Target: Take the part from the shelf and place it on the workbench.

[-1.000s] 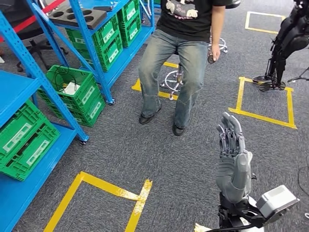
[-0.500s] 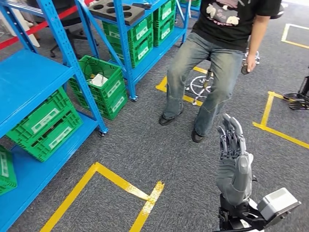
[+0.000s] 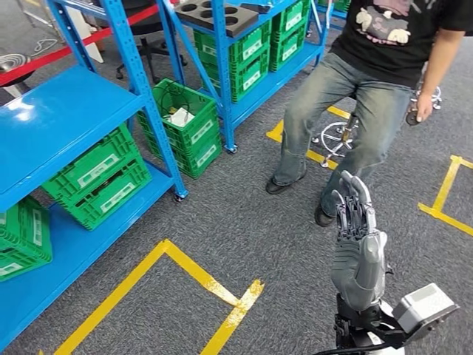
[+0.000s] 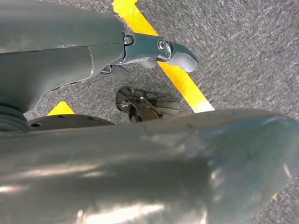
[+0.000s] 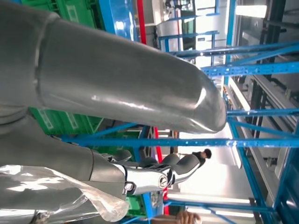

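Observation:
My right hand [image 3: 357,248] is raised at the lower right of the head view, its back toward me, fingers upright and apart, nothing in it. The right wrist view shows the same hand [image 5: 105,93] with straight fingers [image 5: 155,175] pointing at blue racking; a clear plastic film [image 5: 70,200] lies along its lower side. My left hand [image 4: 88,60] hangs over grey carpet, one finger [image 4: 159,46] stretched out and holding nothing. A blue shelf unit [image 3: 61,126] stands at the left. A dark tray with round holes [image 3: 223,15] lies on the farther blue shelf.
A person [image 3: 362,81] in jeans sits on a stool [image 3: 337,137] just beyond my right hand. Green crates [image 3: 100,177] fill the lower shelf levels, and two stacked green crates stand on the floor. Yellow tape [image 3: 206,277] marks squares on the carpet.
The whole picture has slid to the right, so the camera has turned left toward the shelves. My right hand keeps the same raised pose.

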Available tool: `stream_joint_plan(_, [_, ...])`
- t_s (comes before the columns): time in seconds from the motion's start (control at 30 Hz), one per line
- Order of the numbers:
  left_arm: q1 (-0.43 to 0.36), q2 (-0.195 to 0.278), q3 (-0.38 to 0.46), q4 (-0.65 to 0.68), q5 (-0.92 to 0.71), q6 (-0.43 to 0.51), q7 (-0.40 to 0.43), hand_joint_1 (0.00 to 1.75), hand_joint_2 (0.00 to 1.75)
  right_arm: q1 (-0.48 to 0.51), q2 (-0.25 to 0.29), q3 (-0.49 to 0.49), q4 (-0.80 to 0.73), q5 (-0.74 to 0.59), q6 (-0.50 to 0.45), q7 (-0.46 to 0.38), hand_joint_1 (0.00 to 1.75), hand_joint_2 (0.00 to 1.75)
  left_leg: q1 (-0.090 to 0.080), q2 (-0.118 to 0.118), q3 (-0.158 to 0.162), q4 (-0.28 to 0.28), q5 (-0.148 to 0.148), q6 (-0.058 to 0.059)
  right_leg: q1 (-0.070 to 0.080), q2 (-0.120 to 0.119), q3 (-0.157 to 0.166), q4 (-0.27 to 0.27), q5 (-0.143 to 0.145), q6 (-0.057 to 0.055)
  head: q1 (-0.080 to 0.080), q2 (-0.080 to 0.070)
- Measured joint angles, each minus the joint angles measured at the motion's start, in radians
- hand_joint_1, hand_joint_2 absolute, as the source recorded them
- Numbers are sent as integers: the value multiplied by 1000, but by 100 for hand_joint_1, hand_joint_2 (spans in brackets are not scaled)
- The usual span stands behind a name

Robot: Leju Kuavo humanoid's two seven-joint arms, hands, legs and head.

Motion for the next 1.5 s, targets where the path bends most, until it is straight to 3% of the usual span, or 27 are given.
stream_joint_plan(0.07, [-3, 1, 0, 0, 0, 0, 0, 0, 0, 0, 0, 0, 0, 0, 0, 0, 0, 0, -11, 29, 26, -60, 7, 11, 4, -15, 2, 0, -5, 8, 1, 0])
stream_joint_plan(0.13, [-3, 2, 0, 0, 0, 0, 0, 0, 0, -2, 0, 0, 0, 0, 0, 0, 0, 0, -12, 16, 25, -67, 7, 19, 5, -30, 5, -3, -8, 17, 1, 0])
stream_joint_plan(0.2, [0, 3, 1, 0, 1, 1, -1, 0, 0, -5, 0, 0, 0, 0, 0, 0, 0, 0, -6, -2, 30, -76, 11, 29, 3, -6, -2, 17, -28, 27, 3, 0])
stream_joint_plan(0.27, [-2, 3, 1, 0, 4, 1, -1, 0, 0, -6, 0, 0, 1, 0, 0, 0, 0, 0, -1, -20, 34, -82, 13, 39, 1, 39, -50, 112, -79, 33, 9, 0])
stream_joint_plan(0.33, [-5, 2, 1, 0, 7, 1, -1, 0, 0, -4, 0, 0, 2, 0, 0, 0, 0, 0, -1, -39, 33, -81, 12, 43, 1, 58, -121, 243, -127, 34, 13, 0])
stream_joint_plan(0.37, [-5, 1, 1, 0, 7, 1, -1, 0, 0, -3, 0, 0, 3, 0, 0, 0, 0, 0, -1, -50, 34, -81, 12, 43, 1, 61, -145, 277, -128, 34, 13, 0])
stream_joint_plan(0.4, [-5, 1, 1, 0, 7, 0, -1, 0, 0, -3, 0, 0, 3, 0, 0, 0, 0, 0, -1, -61, 35, -81, 11, 43, 1, 63, -149, 272, -109, 34, 13, 0])
stream_joint_plan(0.43, [-4, 0, 1, 0, 7, 0, -1, 0, 0, -3, 0, 0, 4, 0, 0, 0, 0, 0, 0, -72, 37, -80, 10, 42, 0, 66, -136, 230, -73, 33, 13, 0])
stream_joint_plan(0.5, [-5, -1, 1, 0, 8, 0, -1, 0, 0, -3, 0, 0, 4, 0, 0, 0, 0, 0, 0, -94, 37, -74, 6, 35, -4, 97, -79, 95, -2, 31, 14, 0])
stream_joint_plan(0.53, [-5, -1, 1, 0, 8, 0, -1, 0, 0, -4, 0, 0, 4, 0, 0, 0, 0, 0, 0, -105, 34, -70, 5, 30, -6, 115, -55, 47, 14, 29, 13, 0])
stream_joint_plan(0.6, [-5, -1, 1, 0, 7, 0, -1, 0, 0, -3, 0, 0, 5, 0, 0, 0, 0, 0, 1, -122, 24, -65, 6, 19, -6, 133, -38, 15, 14, 23, 13, 0])
stream_joint_plan(0.67, [-1, 0, 2, 0, 7, 1, -1, 0, 0, -3, 0, 0, 5, 0, 0, 0, 0, 0, 4, -130, 20, -62, 5, 8, -6, 115, -33, 11, 15, 12, 13, 0])
stream_joint_plan(0.7, [0, 1, 2, 0, 7, 1, -1, 0, 0, -4, 0, 0, 5, 0, 0, 0, 0, 0, 4, -118, 15, -49, -5, 2, -7, 105, -29, 8, 16, 6, 9, 0])
stream_joint_plan(0.73, [-1, 1, 2, 1, 8, 1, -1, 0, 0, -5, 0, 0, 5, 0, 0, 0, 0, 0, 3, -100, 1, -16, -25, -3, -8, 92, -25, 4, 15, 1, 6, 0])
stream_joint_plan(0.8, [-2, 2, 2, 1, 7, 1, 0, 0, 0, -3, 0, 0, 5, 0, 0, 0, 0, 0, 5, -60, -54, 103, -84, -11, -6, 66, -18, 2, 11, -7, 0, 0])
stream_joint_plan(0.83, [-3, 1, 2, 1, 7, 0, 0, 0, 0, -3, 0, -1, 5, 0, 0, 0, 0, 0, 6, -52, -85, 166, -108, -13, -4, 53, -16, 2, 9, -10, 0, 0])
stream_joint_plan(0.9, [-2, 1, 2, 1, 8, 0, 0, 0, 0, -2, 0, -1, 5, 1, 0, 0, 0, 0, 8, -47, -116, 227, -118, -14, -2, 31, -13, 3, 4, -11, 0, 0])
stream_joint_plan(0.93, [-1, 1, 2, 1, 8, 0, 0, 0, 0, -2, 0, -1, 5, 1, 0, 0, 0, 0, 8, -46, -110, 215, -101, -13, -2, 23, -10, 3, 2, -11, 0, 0])
stream_joint_plan(1.07, [0, 2, 2, 1, 8, 0, 0, 0, 0, -3, 0, -1, 5, 2, 0, 0, 0, 0, 4, -25, -24, 44, 1, 0, 2, -3, 5, 2, -7, -10, 0, 0])
stream_joint_plan(1.17, [-3, 3, 2, 1, 7, 0, 0, 0, 0, -3, 0, -1, 5, 5, -1, -2, 0, 0, -12, 19, 19, -50, 11, 17, 9, -31, 12, 2, -16, 2, 0, 0])
stream_joint_plan(1.23, [0, 3, 2, 1, 7, 0, 0, 0, 0, -5, 0, 0, 5, 6, -2, -3, 0, 0, -12, 13, 24, -66, 9, 25, 10, -46, 15, 0, -23, 13, 0, 0])
stream_joint_plan(1.33, [3, 3, 2, 1, 9, 0, 0, 0, 0, -8, 0, 0, 3, 8, -3, -4, 0, 0, -1, -12, 33, -81, 16, 36, 6, 11, 0, 38, -56, 24, 4, 0])
stream_joint_plan(1.37, [2, 3, 2, 1, 10, 0, 0, 0, 0, -6, 0, 0, 3, 9, -3, -4, 0, 0, 0, -22, 33, -82, 16, 38, 5, 35, -32, 103, -85, 27, 7, 0])
stream_joint_plan(1.43, [0, 0, 3, 1, 11, 0, 0, 0, 0, -2, 0, 0, 4, 9, -3, -4, 0, 0, 1, -48, 32, -81, 16, 40, 4, 57, -109, 240, -129, 31, 10, 0])
stream_joint_plan(1.47, [-1, -2, 3, 1, 12, -1, 0, 0, 0, 0, 0, 0, 5, 9, -3, -3, 0, 0, 1, -65, 33, -81, 16, 40, 3, 64, -141, 287, -133, 34, 12, 0])
stream_joint_plan(1.5, [-1, -3, 3, 1, 12, -1, 0, 0, 0, 0, 0, 0, 5, 9, -3, -3, 0, 0, 3, -78, 34, -80, 15, 39, 2, 65, -140, 268, -105, 35, 12, 0])
